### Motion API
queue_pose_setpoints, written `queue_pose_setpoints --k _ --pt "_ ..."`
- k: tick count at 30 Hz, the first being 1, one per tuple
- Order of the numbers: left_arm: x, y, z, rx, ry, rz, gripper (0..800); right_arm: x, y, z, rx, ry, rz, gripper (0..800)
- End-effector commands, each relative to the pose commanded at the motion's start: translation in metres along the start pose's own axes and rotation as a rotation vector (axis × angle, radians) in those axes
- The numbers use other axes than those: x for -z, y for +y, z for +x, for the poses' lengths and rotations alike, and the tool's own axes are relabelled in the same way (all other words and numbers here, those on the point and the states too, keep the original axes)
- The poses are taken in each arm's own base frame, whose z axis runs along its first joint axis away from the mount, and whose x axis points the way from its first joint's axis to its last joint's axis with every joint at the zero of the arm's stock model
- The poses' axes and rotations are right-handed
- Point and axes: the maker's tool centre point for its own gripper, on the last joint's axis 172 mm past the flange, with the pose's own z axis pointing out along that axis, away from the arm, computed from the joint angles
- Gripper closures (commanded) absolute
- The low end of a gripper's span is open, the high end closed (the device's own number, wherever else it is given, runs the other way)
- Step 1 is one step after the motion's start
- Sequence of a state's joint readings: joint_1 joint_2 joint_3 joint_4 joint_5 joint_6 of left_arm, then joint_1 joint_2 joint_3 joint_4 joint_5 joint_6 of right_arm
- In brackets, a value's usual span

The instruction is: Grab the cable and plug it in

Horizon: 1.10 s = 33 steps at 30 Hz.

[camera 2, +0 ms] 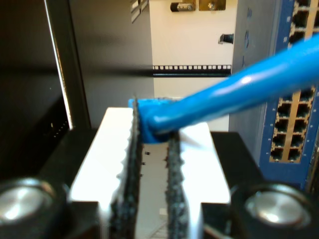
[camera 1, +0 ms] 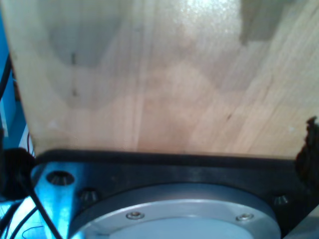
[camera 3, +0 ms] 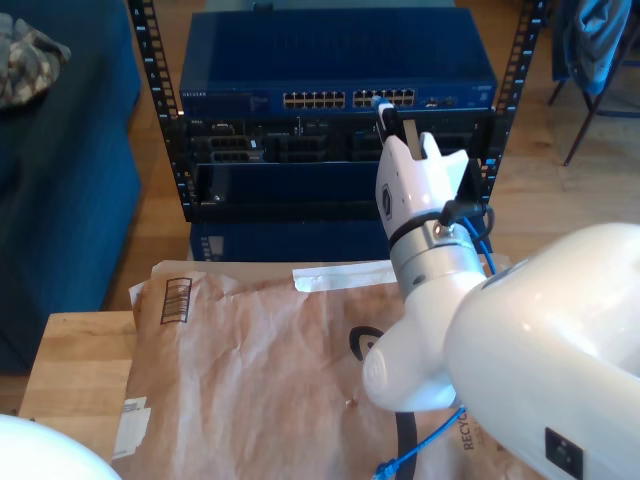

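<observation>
you can see my second gripper (camera 2: 153,144) closed tight on the cable (camera 2: 234,94), the blue line pinched between the toothed pads (camera 2: 130,164) and running off past them. in the exterior view that gripper (camera 3: 392,120) is raised in front of the blue switch (camera 3: 330,75), close to its row of ports (camera 3: 350,99), with more cable (camera 3: 425,445) trailing over the brown paper (camera 3: 260,350). my first gripper is open; its camera looks at a wooden surface (camera 1: 159,79).
</observation>
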<state>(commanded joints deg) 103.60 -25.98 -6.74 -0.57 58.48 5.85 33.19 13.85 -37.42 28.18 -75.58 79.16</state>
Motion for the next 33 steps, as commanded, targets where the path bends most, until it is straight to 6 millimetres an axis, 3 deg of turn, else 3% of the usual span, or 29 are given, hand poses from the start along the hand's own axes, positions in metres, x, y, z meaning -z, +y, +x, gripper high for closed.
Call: queue_pose_setpoints --k 3,7,13,15,23,33 --pt "0.000 0.000 0.000 0.000 0.002 0.000 0 0.000 -0.002 0.008 -0.005 0.033 0.007 800" --pt "0.000 0.000 0.000 0.000 0.000 0.000 0 -0.014 0.015 0.030 -0.026 0.144 -0.008 800" --pt "0.000 0.000 0.000 0.000 0.000 0.000 0 -0.043 0.032 0.023 -0.042 0.177 0.001 800" --pt "0.000 0.000 0.000 0.000 0.000 0.000 0 -0.050 0.041 0.029 -0.033 0.215 -0.004 800" --pt "0.000 0.000 0.000 0.000 0.000 0.000 0 -0.059 0.064 0.042 0.012 0.292 -0.030 800" --pt "0.000 0.000 0.000 0.000 0.000 0.000 0 -0.075 0.077 0.044 0.023 0.321 -0.029 800"
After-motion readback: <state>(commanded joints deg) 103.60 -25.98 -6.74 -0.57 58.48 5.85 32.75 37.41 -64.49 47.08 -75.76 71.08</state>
